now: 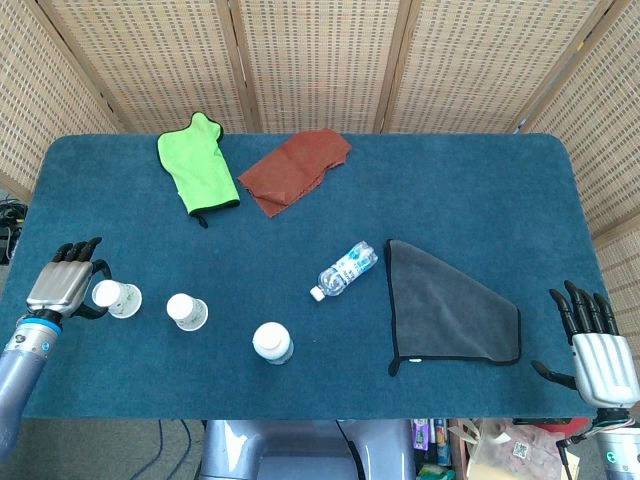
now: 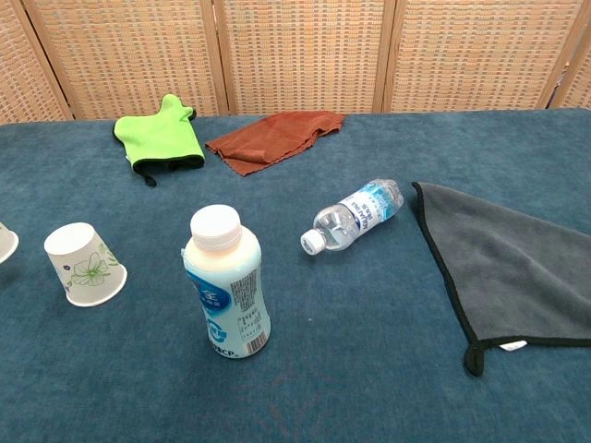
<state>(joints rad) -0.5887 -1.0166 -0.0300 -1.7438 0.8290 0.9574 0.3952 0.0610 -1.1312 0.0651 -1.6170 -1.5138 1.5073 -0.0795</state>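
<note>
My left hand [image 1: 64, 288] is low at the table's front left and grips a white paper cup [image 1: 115, 298] with a green print; only that cup's edge [image 2: 4, 244] shows at the left border of the chest view. A second paper cup [image 1: 186, 311] [image 2: 85, 265] stands upside down just right of it. A white milk bottle [image 1: 272, 342] [image 2: 227, 281] stands upright near the front edge. A small clear water bottle [image 1: 345, 269] [image 2: 354, 215] lies on its side mid-table. My right hand [image 1: 594, 340] hovers off the front right corner, fingers spread, holding nothing.
A grey cloth [image 1: 448, 303] [image 2: 512, 265] lies flat at the right. A green cloth [image 1: 198, 165] [image 2: 161, 133] and a rust-red cloth [image 1: 296, 167] [image 2: 272, 137] lie at the back. The blue table [image 1: 480, 190] is backed by wicker screens [image 1: 320, 60].
</note>
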